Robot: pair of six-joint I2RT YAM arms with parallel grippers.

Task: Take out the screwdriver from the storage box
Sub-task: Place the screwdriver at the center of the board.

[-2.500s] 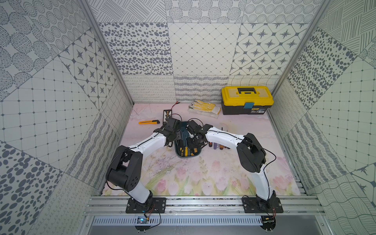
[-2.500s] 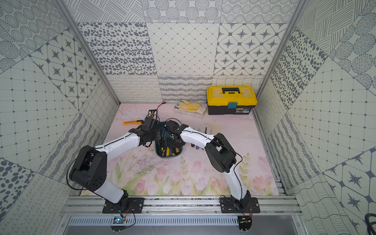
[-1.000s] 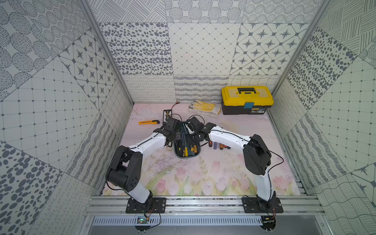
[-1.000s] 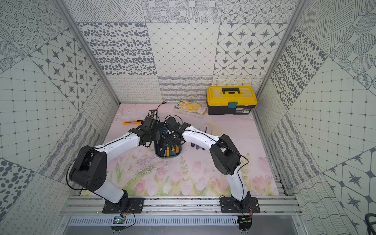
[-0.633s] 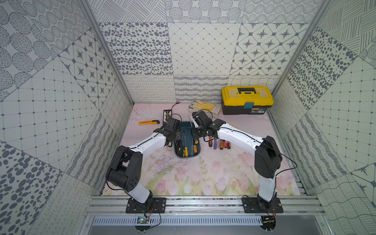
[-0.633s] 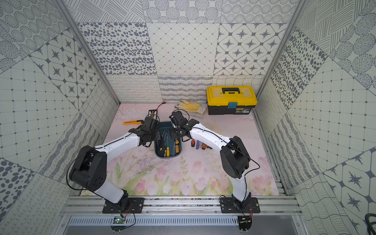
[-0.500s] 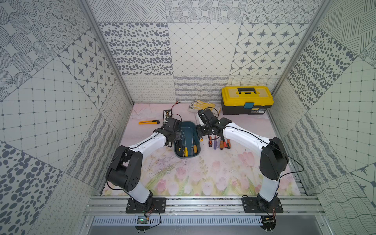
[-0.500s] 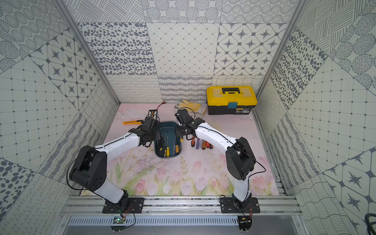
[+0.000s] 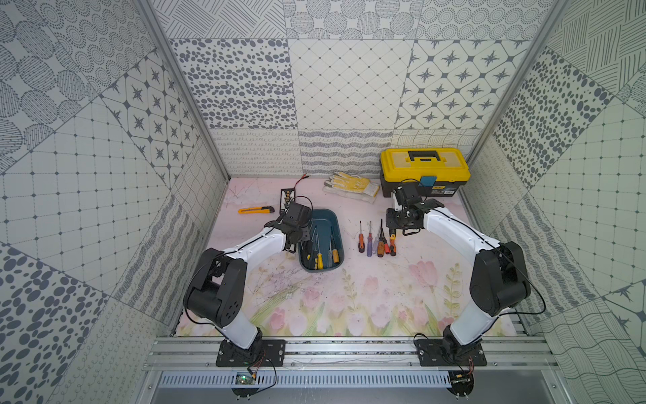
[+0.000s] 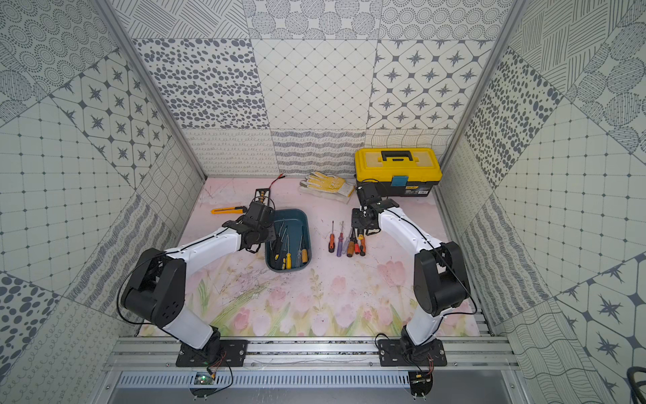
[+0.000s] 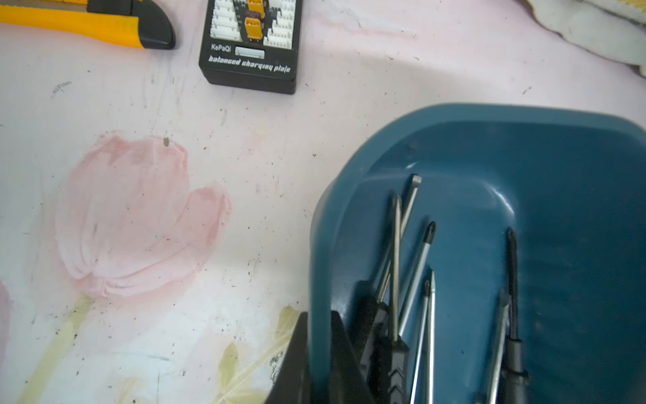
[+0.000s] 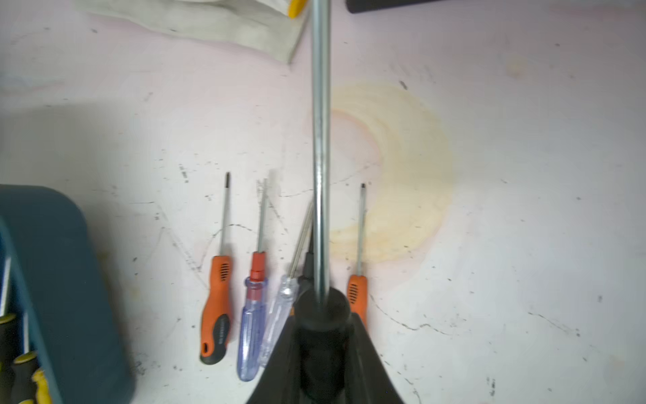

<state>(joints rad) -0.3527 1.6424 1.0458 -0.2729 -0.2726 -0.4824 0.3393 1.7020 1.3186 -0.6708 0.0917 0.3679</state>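
The left tool is clamped on the side wall of the storage box, one finger inside and one outside. Other screwdrivers lie in the box just ahead of it. The right tool is closed on the black handle of a screwdriver, shaft pointing ahead. Below it a row of screwdrivers lies on the table, with the box off to its side.

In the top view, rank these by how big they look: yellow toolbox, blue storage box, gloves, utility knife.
Largest to smallest in a top view:
1. yellow toolbox
2. storage box
3. gloves
4. utility knife
No two look alike. The toolbox sits farthest back and still looks largest.
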